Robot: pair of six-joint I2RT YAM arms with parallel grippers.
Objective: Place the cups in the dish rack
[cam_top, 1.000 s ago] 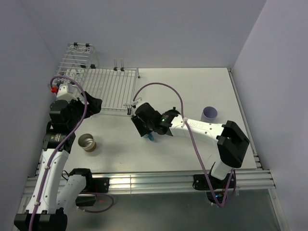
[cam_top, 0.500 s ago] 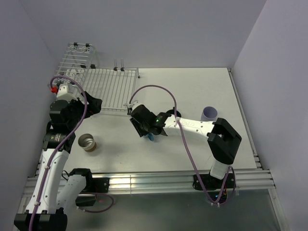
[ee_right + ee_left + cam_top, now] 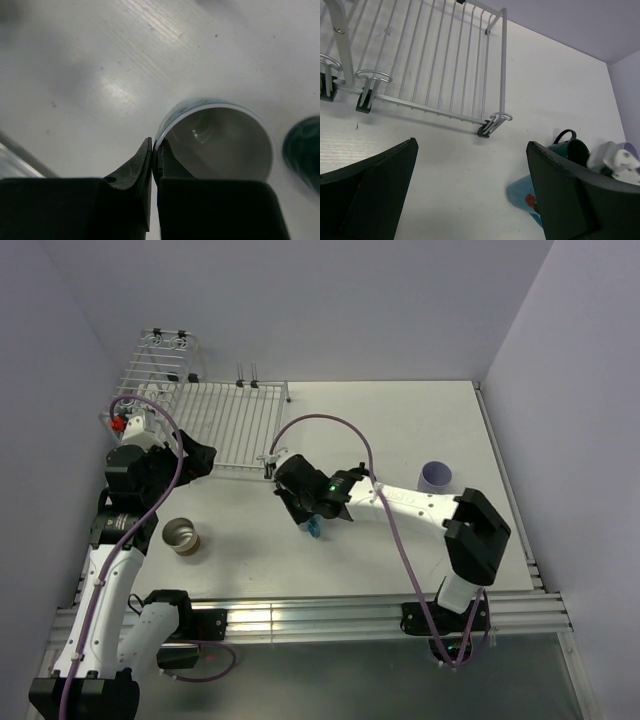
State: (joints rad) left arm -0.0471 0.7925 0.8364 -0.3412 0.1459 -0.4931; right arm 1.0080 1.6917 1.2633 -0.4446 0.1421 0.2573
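Nearest to us, well out from the near side of the dish rack (image 3: 228,422) and level with its left end, the tan-brown cup (image 3: 183,537) stands upright on the white table (image 3: 400,420), alone and untouched.

Farther in, off the rack's near right corner, the right gripper (image 3: 307,517) has its two fingers (image 3: 142,162) pinched on the rim of the light-blue mug (image 3: 220,137). One finger lies outside the wall and the other inside against the white lining, with only the rim between them. From the right wrist we look straight into the mug's mouth, and from the left wrist the mug looks tilted. We cannot tell whether it rests on the table or hangs just above it.

Just beside it, on the side away from the rack, we see the dark teal mug (image 3: 571,150) on the table, mouth up, with its handle showing. Farther from the rack on that same side, well apart from it, the lavender tumbler (image 3: 435,476) stands upright. All four cups are outside the rack.

By the rack's near left corner, the left gripper (image 3: 471,144) hangs with its jaws spread wide and only bare table between them. The rack's near rail and its corner foot lie just ahead of it.

Beyond that rail we see the rack's flat slatted grid, and its taller basket part rises at the far left end.
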